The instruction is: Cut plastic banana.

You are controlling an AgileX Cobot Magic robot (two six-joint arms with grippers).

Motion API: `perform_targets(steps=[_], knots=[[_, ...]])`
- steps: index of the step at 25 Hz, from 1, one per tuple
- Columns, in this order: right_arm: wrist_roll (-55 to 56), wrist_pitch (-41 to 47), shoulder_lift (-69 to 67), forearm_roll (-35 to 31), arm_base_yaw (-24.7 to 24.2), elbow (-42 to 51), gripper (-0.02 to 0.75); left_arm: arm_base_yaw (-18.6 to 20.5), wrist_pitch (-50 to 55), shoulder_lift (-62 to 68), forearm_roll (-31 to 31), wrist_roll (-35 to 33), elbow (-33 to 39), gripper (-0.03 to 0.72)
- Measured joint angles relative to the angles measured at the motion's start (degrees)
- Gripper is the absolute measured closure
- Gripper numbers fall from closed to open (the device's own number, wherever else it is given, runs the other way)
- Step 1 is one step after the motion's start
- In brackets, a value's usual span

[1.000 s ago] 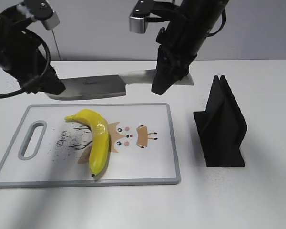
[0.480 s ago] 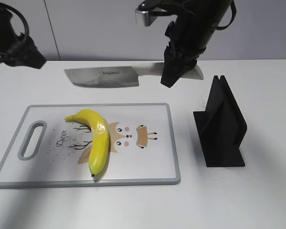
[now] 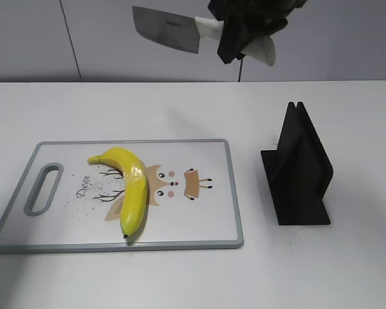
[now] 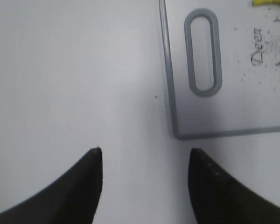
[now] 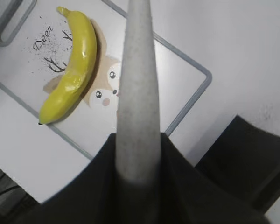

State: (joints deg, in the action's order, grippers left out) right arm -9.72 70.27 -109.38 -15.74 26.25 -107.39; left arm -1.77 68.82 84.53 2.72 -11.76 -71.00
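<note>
Now carrying the knife [image 3: 170, 29] high above the cutting board [image 3: 209, 193] in the clamped right claw [image 3: 235, 40], left claw [image 4: 144, 179] gaping wide after handing it over, plastic banana [image 3: 130, 187] lying uncut.

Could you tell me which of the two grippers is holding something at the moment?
The right gripper, raised high above the table, grips the knife by its pale handle. The left gripper is open and empty, beside the cutting board.

One banana [image 3: 130, 187], one board [image 3: 199, 225], one knife [image 3: 166, 29], one black stand [image 3: 299, 168], two grippers [image 3: 241, 38] [image 4: 144, 186].
</note>
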Motion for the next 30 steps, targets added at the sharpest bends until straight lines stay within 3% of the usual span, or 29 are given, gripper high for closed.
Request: perform_targets(steps=[8, 22, 30], knots=[[11.63, -0.45, 11.87, 2.38, 0.18, 14.68, 0.578, 0.05, 0.43, -15.55, 0.23, 0.38, 15.03, 0.133], [38.11, -11.2, 32.07, 21.87, 0.18, 39.36, 0.578, 0.06, -5.2, -46.59, 0.7, 2.64, 33.06, 0.14], [41.8, -17.42, 33.09, 22.71, 0.18, 47.12, 0.578, 0.06, -7.11, -65.62, 1.13, 2.69, 41.38, 0.146]])
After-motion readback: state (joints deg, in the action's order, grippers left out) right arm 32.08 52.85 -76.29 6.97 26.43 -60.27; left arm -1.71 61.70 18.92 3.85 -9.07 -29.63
